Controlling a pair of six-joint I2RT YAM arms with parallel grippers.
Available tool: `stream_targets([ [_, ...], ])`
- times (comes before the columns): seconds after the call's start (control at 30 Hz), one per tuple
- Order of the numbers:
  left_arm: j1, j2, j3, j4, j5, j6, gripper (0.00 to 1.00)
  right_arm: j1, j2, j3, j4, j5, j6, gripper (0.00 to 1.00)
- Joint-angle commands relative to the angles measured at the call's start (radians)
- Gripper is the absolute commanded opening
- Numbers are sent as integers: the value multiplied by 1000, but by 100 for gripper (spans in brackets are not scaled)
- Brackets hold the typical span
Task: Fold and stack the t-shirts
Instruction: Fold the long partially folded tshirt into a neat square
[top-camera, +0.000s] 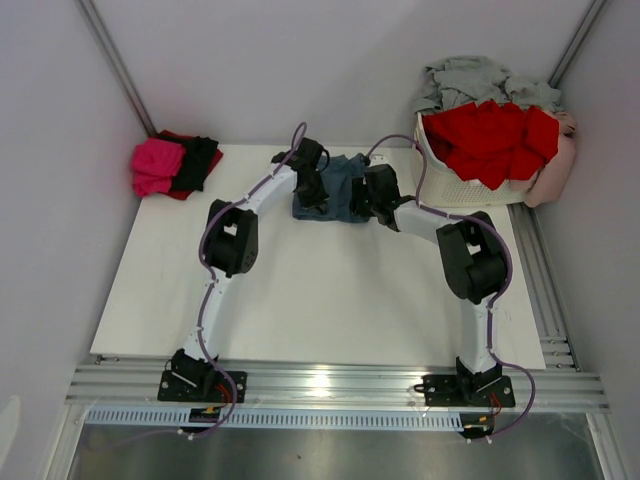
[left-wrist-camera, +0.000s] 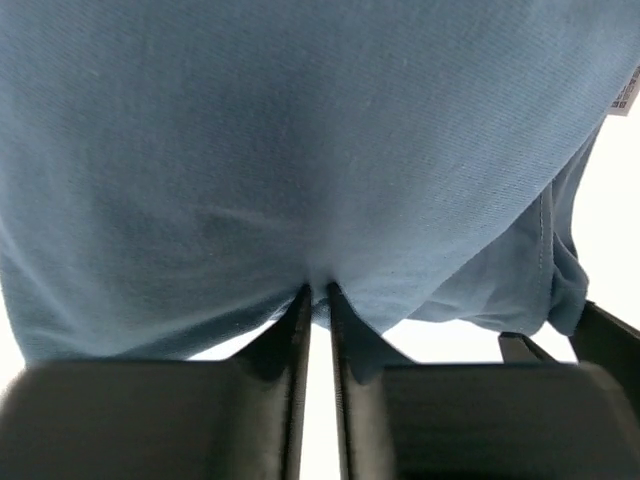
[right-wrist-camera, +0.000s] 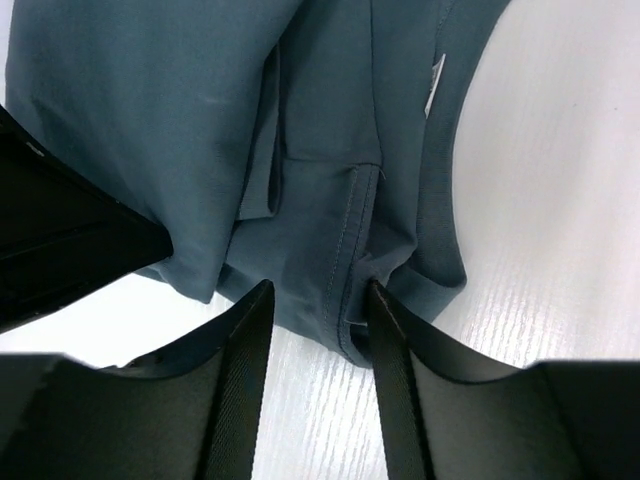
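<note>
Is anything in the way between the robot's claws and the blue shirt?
No, nothing visible is in the way. The left gripper pinches a fold of the blue shirt, and the right gripper has its open fingers on either side of the shirt's hem.

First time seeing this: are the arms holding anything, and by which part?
The left fingers pinch the blue-grey t-shirt by its near edge. The right fingers stand open astride a hemmed fold, gripping nothing.
</note>
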Motion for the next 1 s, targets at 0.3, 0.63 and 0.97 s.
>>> stream_targets([
  [0.3,4,-115,-168,27,86,19,1,20,43,40,-65,-110,61,0],
  [0.63,-11,-447,-725,154,149,22,0,144,-159,-173,-176,-134,96,0],
  [0.97,-53,-948,-1097,154,92,67,1,293,-563,-425,-410,-128,142,0],
])
